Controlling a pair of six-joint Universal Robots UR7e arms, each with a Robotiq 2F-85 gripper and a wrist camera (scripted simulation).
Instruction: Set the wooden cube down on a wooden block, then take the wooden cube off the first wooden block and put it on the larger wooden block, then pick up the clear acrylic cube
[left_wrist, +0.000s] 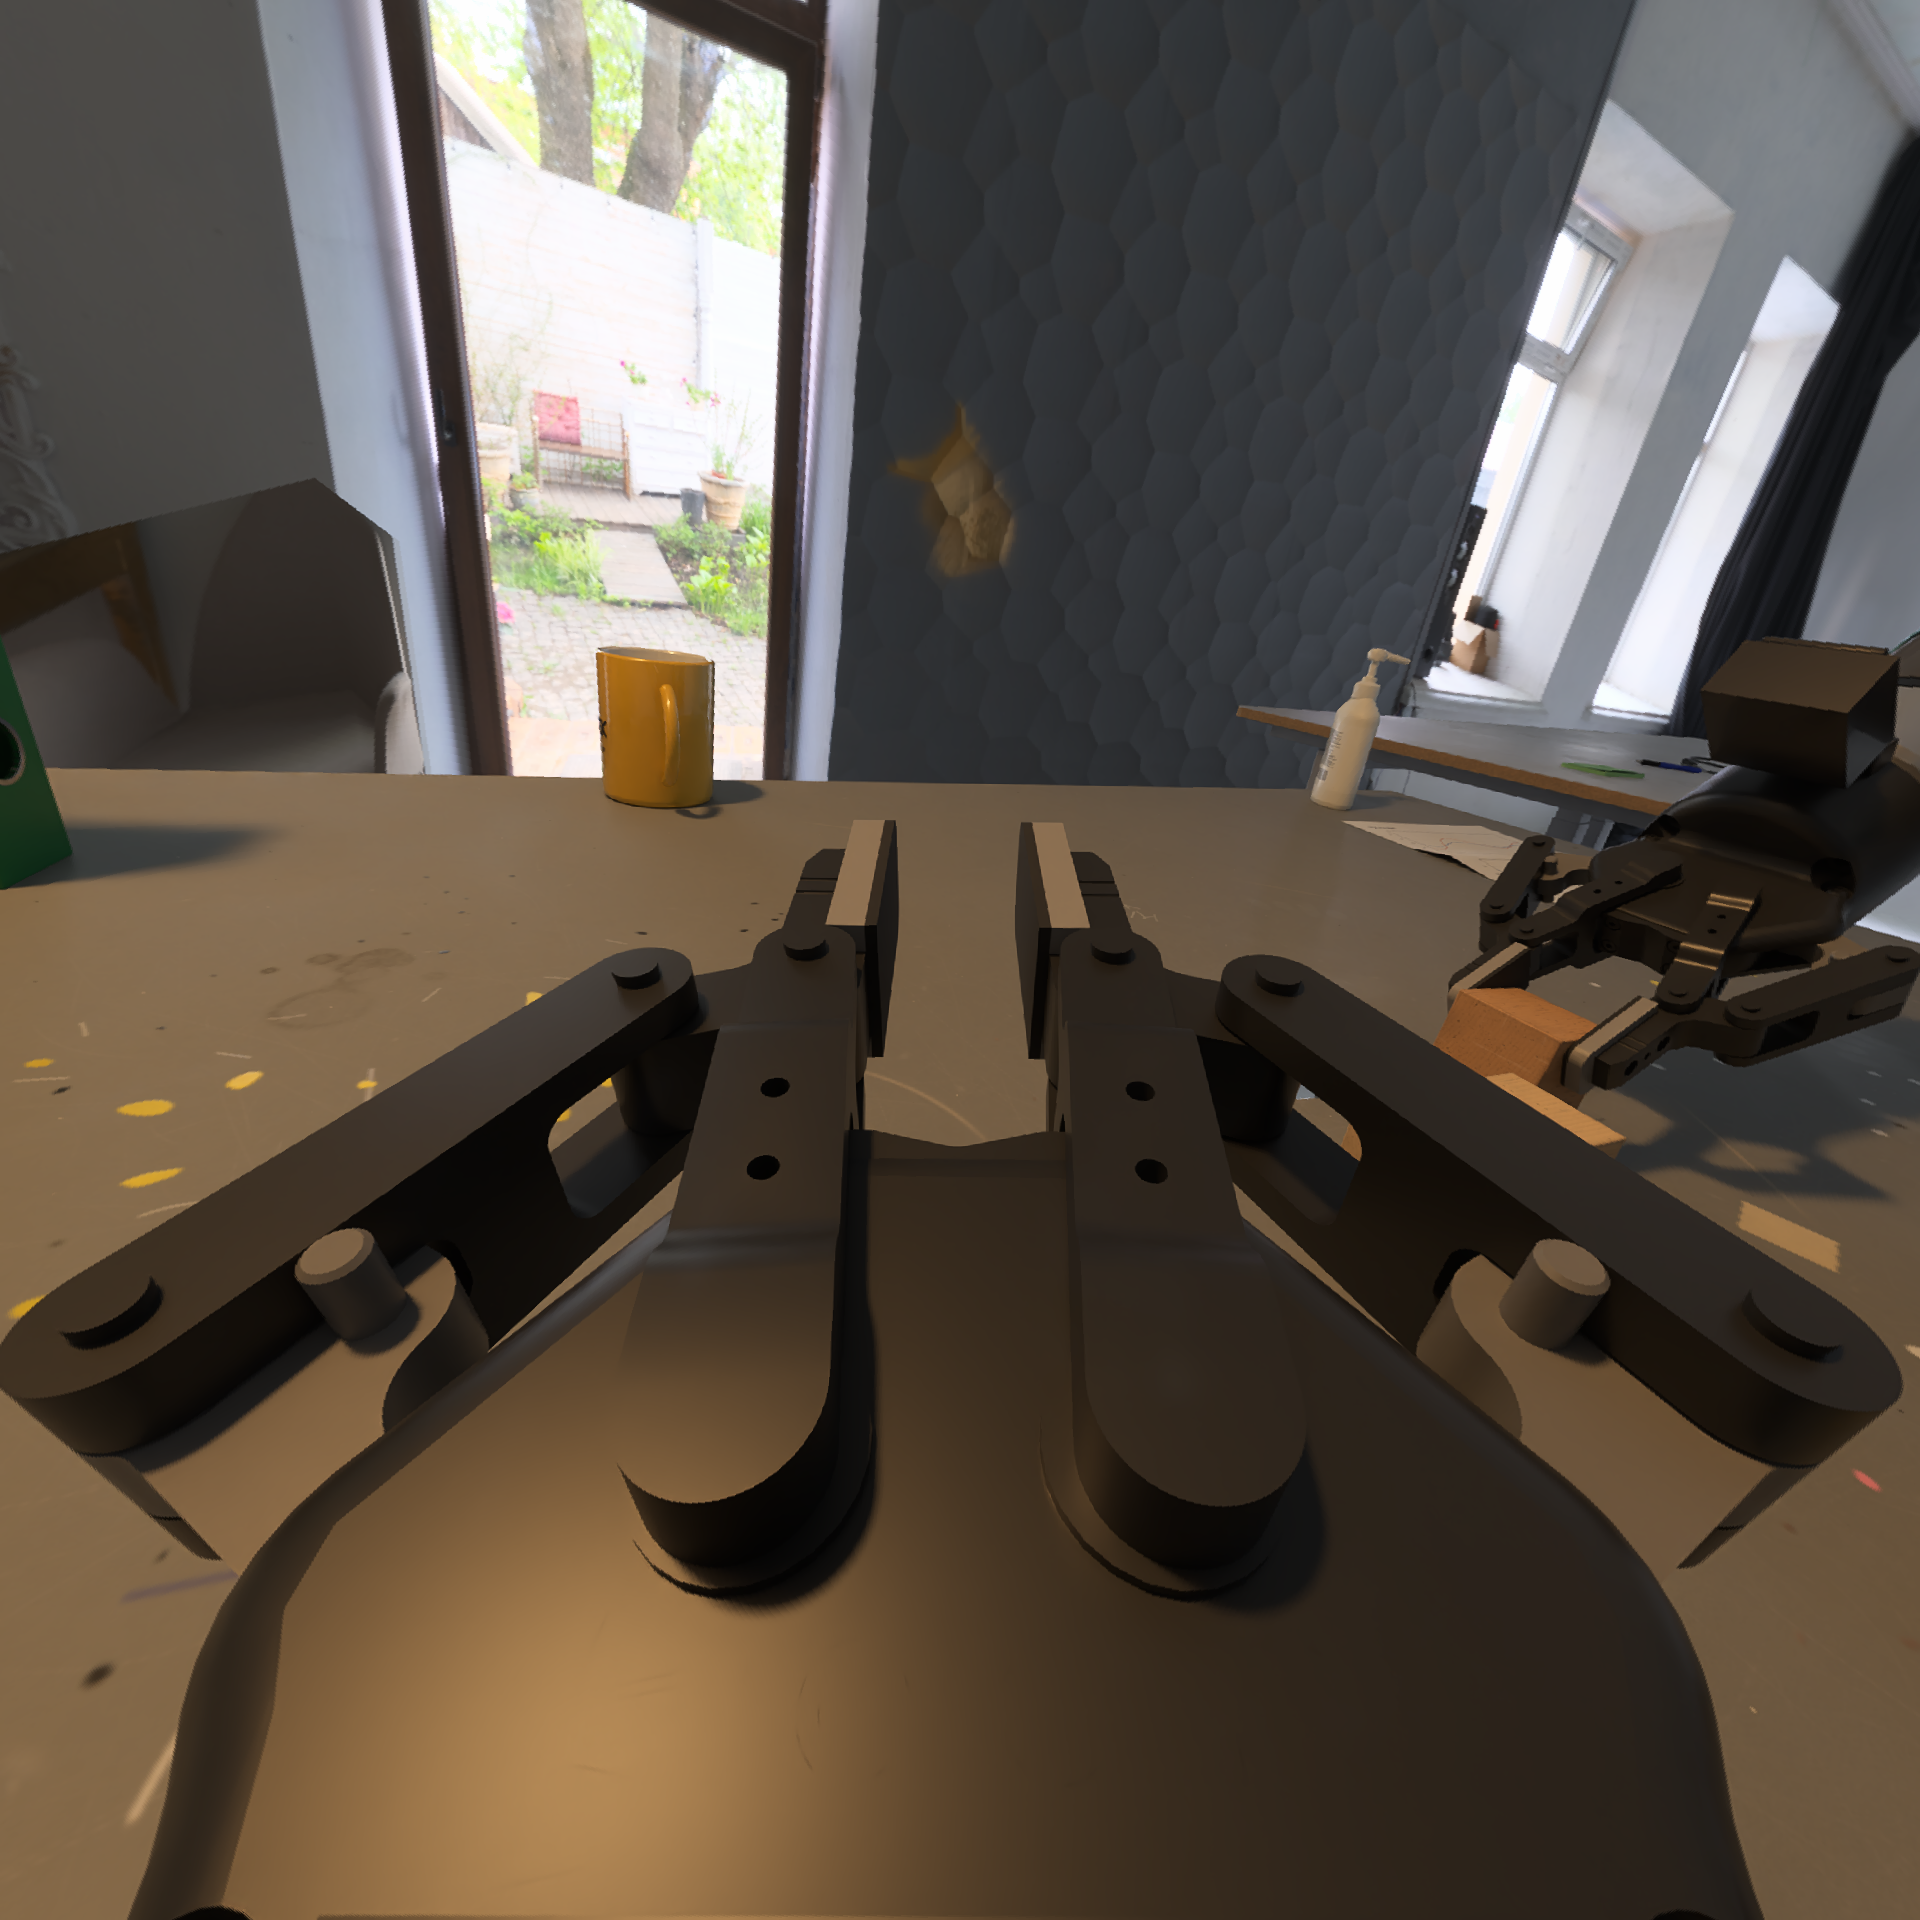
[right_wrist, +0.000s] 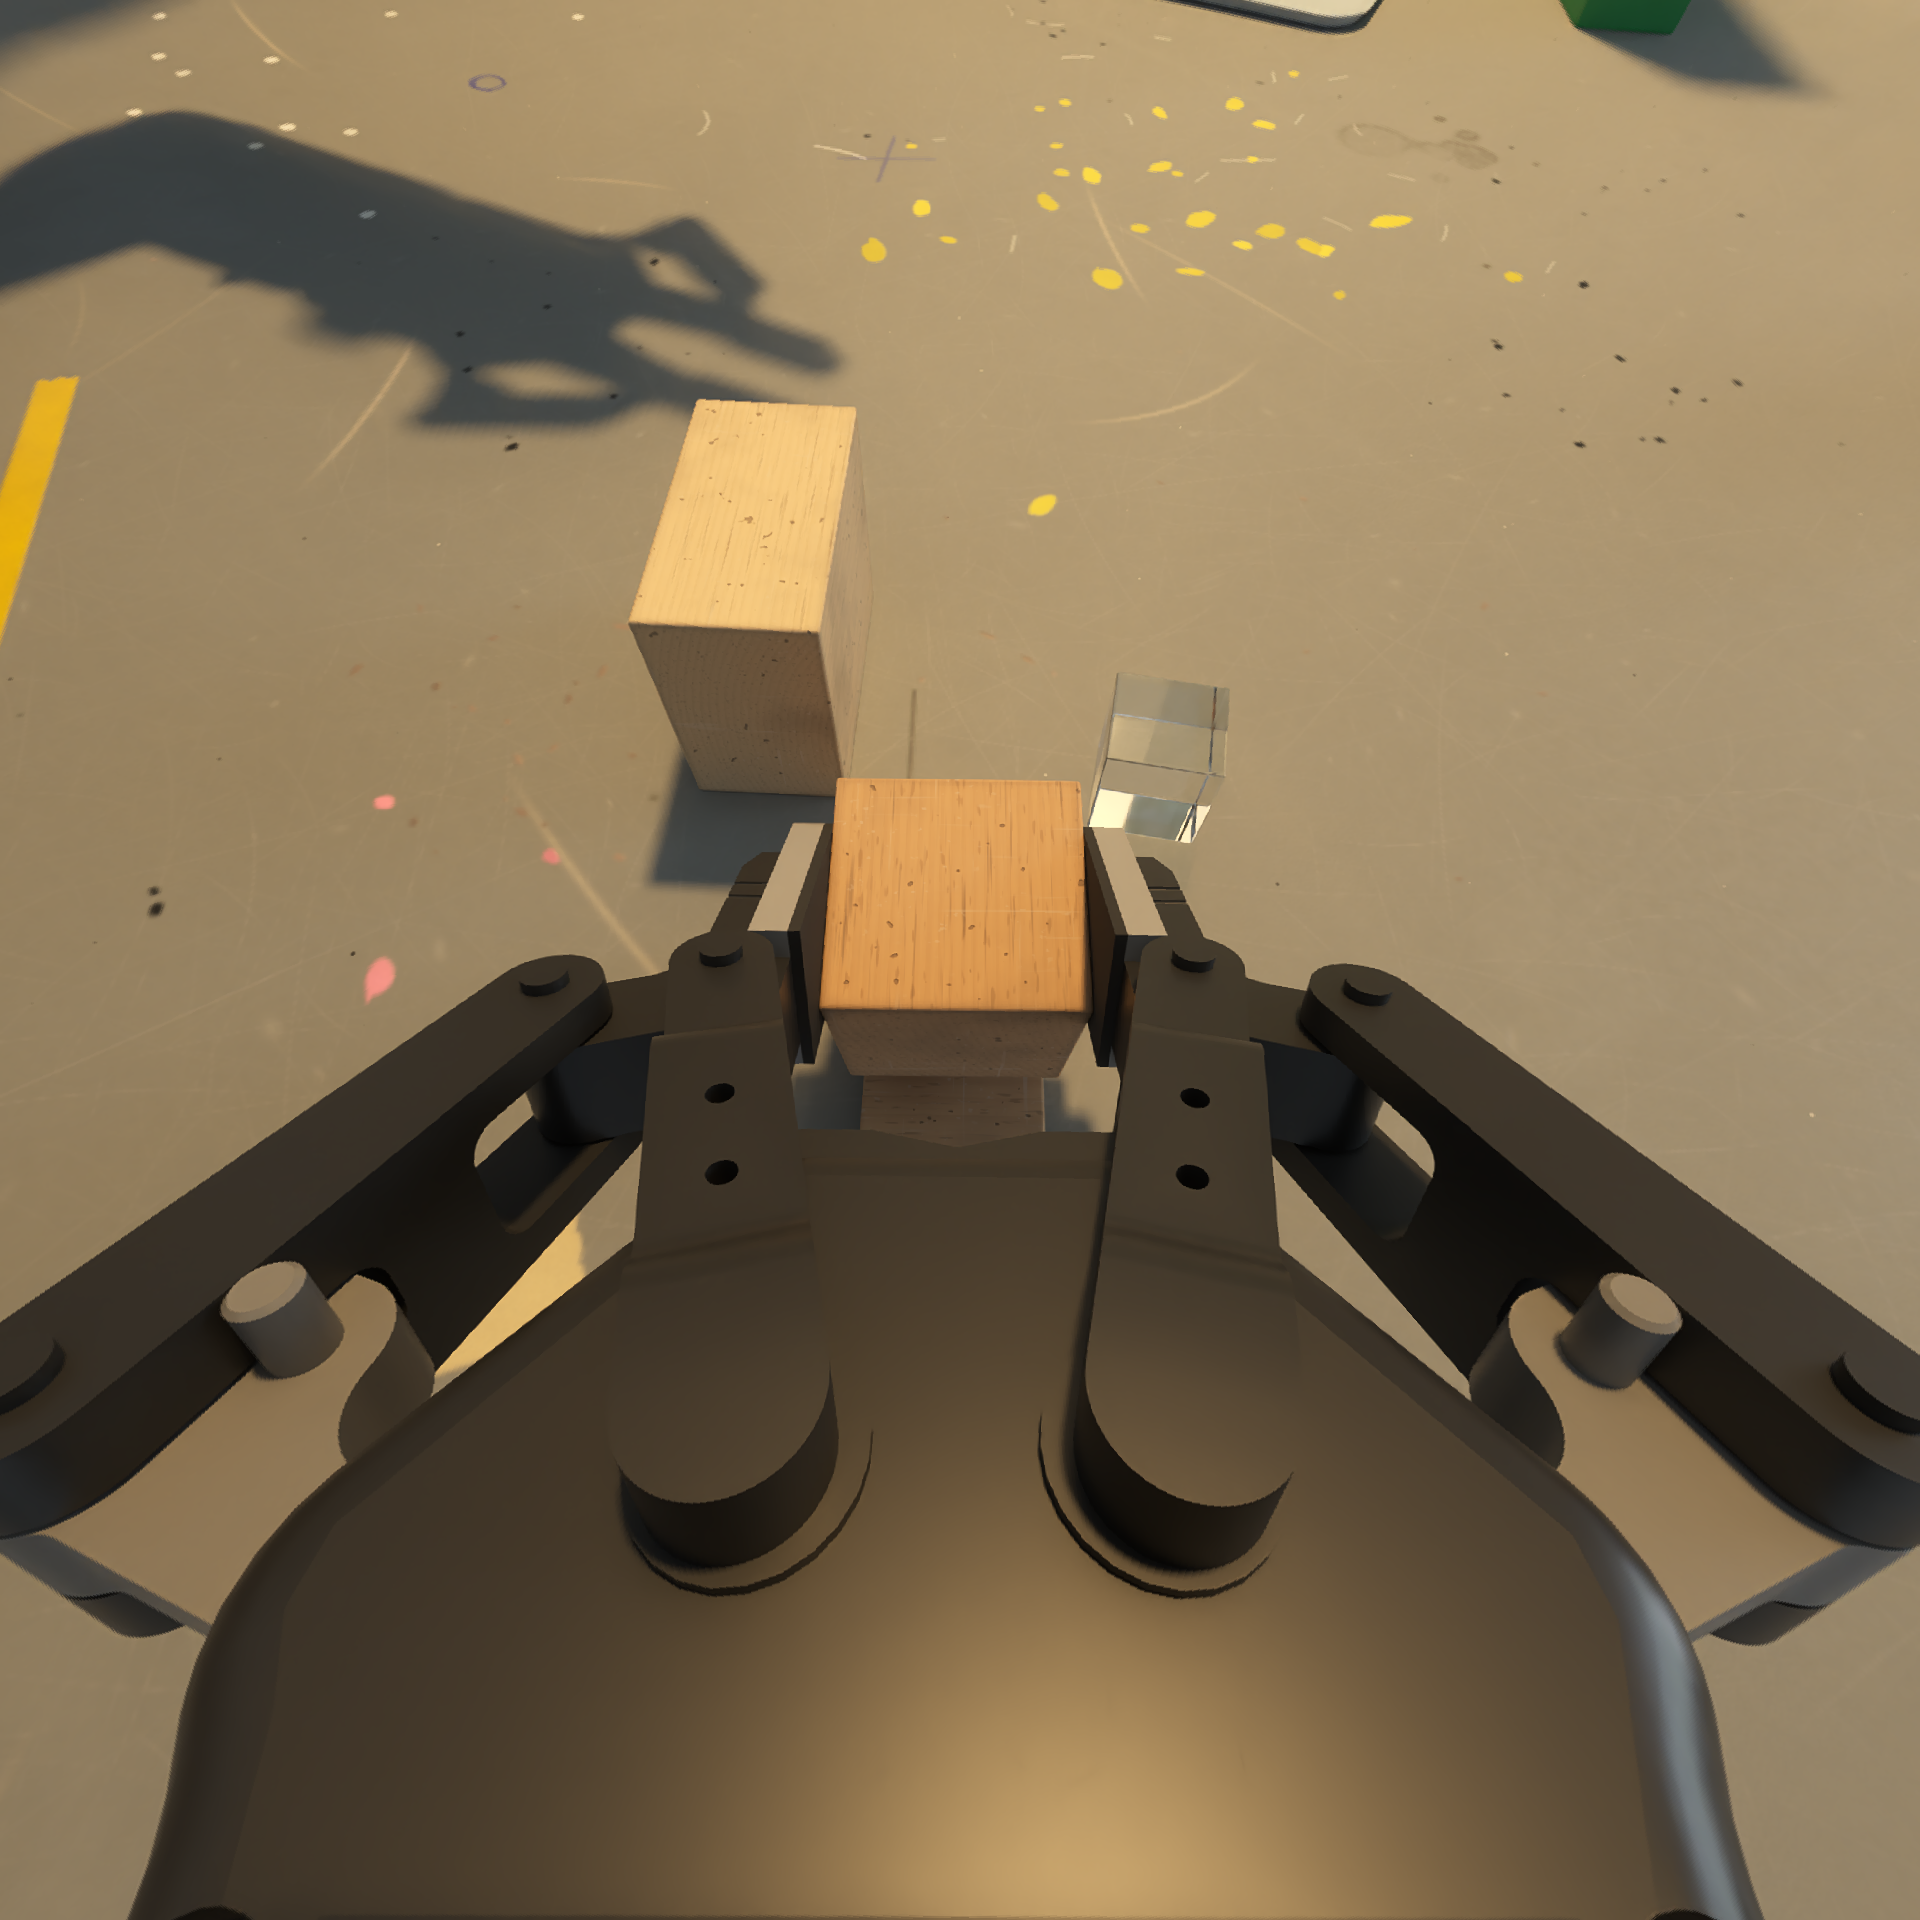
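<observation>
My right gripper (right_wrist: 954, 883) is shut on the wooden cube (right_wrist: 954, 894), with one pad on each side. A smaller wooden block (right_wrist: 951, 1107) shows directly under the cube; I cannot tell whether they touch. The larger wooden block (right_wrist: 753, 592) stands ahead to the left. The clear acrylic cube (right_wrist: 1164, 758) sits on the table just ahead to the right. In the left wrist view, the right gripper (left_wrist: 1538, 997) holds the cube (left_wrist: 1507, 1039) over the pale block (left_wrist: 1558, 1117). My left gripper (left_wrist: 956, 883) is open and empty above the table.
A yellow mug (left_wrist: 657, 727) stands at the table's far edge. A green box (left_wrist: 26, 769) is at the far left, a white pump bottle (left_wrist: 1345, 743) and a paper sheet (left_wrist: 1444, 836) at the far right. A yellow tape strip (right_wrist: 36, 488) lies left.
</observation>
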